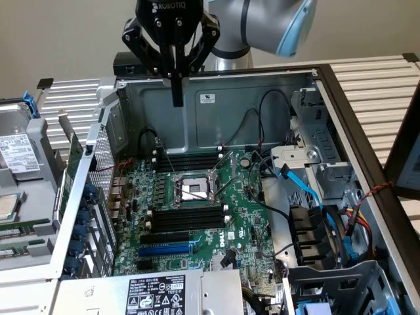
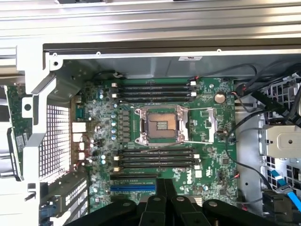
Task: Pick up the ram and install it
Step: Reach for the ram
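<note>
Pick step not begun: black multi-link gripper [image 1: 177, 95], fingers clenched on nothing, hovers over the open grey metal computer case [image 1: 262, 108]. The thin green ram stick with white label [image 1: 73, 163] [image 2: 13, 120] stands outside the case wall, on the exterior view's left. Grasping it calls for parted fingers.

Open computer case [image 1: 262, 98], green motherboard [image 1: 246, 223], CPU socket [image 1: 193, 190], blue expansion slot [image 1: 164, 250]

The gripper [image 1: 177, 98] points straight down, its black fingers [image 2: 160, 188] pressed together, tips seemingly touching; the grey arm [image 1: 262, 26] bends off above and behind it.
</note>
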`<state>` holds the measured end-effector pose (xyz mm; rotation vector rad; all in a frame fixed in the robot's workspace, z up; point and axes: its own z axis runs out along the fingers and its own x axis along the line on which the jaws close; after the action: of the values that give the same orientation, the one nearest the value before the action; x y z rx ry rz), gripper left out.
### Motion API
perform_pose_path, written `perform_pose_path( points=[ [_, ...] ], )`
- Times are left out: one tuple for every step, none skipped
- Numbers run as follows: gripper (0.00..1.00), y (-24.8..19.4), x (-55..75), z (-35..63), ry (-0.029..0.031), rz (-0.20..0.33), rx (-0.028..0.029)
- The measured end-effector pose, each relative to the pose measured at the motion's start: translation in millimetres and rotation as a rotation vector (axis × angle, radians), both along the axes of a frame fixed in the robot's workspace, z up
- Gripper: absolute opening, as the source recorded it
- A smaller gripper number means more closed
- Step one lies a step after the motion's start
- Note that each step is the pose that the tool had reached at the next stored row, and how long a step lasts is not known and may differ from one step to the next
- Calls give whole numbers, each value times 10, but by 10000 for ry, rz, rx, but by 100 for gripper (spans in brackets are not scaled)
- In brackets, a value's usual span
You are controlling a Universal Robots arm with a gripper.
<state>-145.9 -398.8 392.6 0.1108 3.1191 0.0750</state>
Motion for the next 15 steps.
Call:
perform_pose_path(
  points=[
    [11, 0, -46, -1, 0, 0, 0],
    [11, 0, -93, -1, 0, 0, 0],
    [11, 0, -137, -2, 0, 1, 0],
    [11, 0, -182, -3, 1, 0, 0],
    [11, 0, -227, -4, 0, -1, 0],
    [11, 0, -273, -6, 0, -1, 0],
    [11, 0, -319, -7, 0, 0, 0],
    [11, 0, -364, -9, 0, 0, 0],
    [11, 0, -409, -10, 1, -1, 0],
    [11, 0, -455, -12, 0, 0, 0],
    [11, 0, -500, -14, 0, 1, 0],
    [11, 0, -545, -17, 0, 0, 0],
    [11, 0, -591, -19, 1, 0, 0],
    [11, 0, -636, -22, 0, -1, 0],
    [11, 0, -681, -24, 1, 1, -1]
  ],
)
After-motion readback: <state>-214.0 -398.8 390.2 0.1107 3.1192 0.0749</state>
